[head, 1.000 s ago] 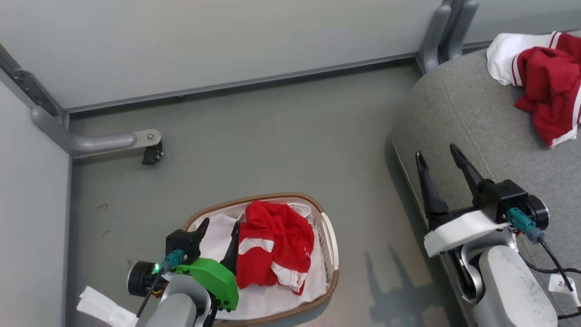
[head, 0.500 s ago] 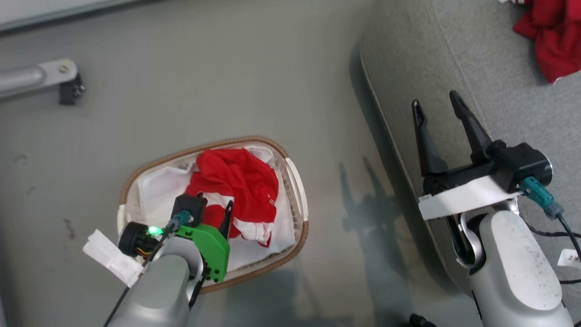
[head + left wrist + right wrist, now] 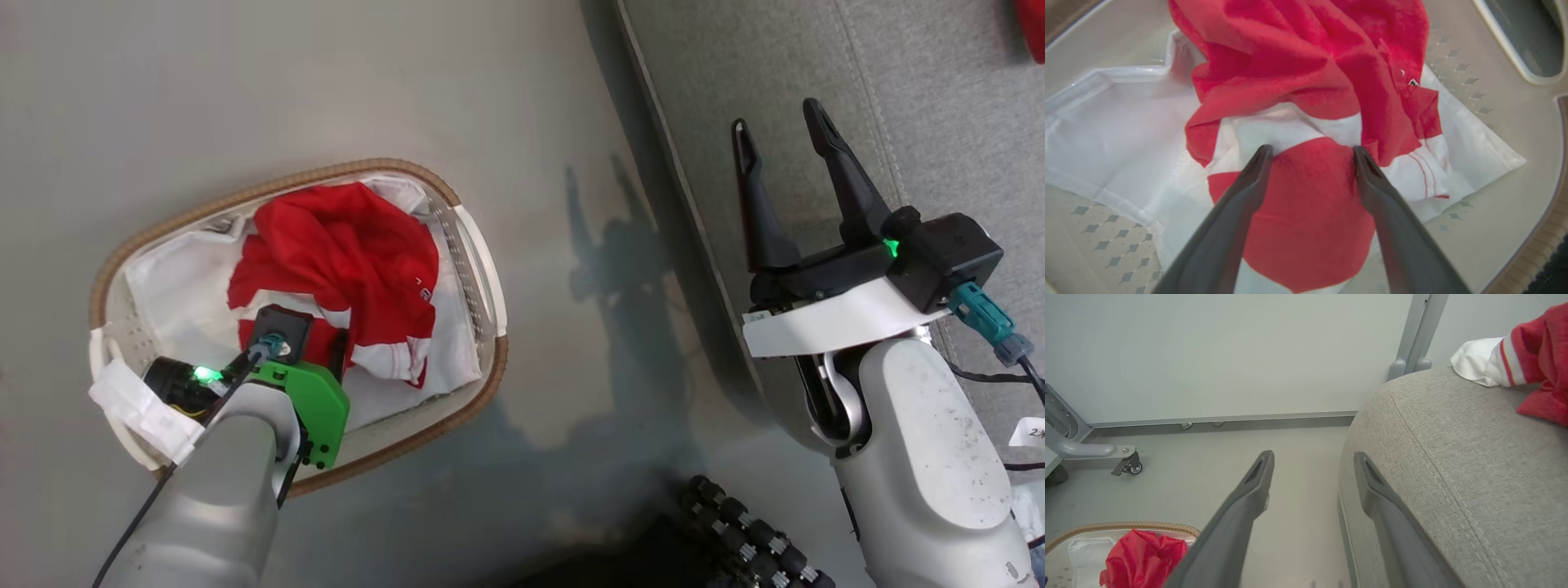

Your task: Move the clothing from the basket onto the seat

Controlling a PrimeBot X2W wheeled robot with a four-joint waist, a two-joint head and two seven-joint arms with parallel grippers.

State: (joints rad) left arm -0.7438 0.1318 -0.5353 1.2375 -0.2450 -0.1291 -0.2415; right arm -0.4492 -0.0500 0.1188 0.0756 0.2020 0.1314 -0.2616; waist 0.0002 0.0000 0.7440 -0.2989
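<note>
The white basket [image 3: 486,369] with a brown rim stands on the floor at the left. Red clothing [image 3: 343,245] with white panels lies bunched in it on a white liner sheet [image 3: 175,282]. My left gripper [image 3: 314,331] reaches down into the basket. In the left wrist view it is open [image 3: 1310,153], and its fingers [image 3: 1249,179] straddle a red fold of the clothing [image 3: 1306,61]. My right gripper [image 3: 780,135] is open with nothing in it, over the left edge of the grey seat [image 3: 922,90]. Another red and white garment [image 3: 1531,363] lies on the seat [image 3: 1453,457].
A pale partition wall [image 3: 1229,351] closes off the far side, with a grey metal foot and caster [image 3: 1128,465] on the floor. Part of a dark ribbed wheel [image 3: 751,531] shows at the bottom. Cables [image 3: 988,380] hang by my right wrist.
The head camera has tilted down, shifting the whole picture. My left gripper has sunk deeper into the basket onto the red clothing. My right gripper stays open by the seat's edge.
</note>
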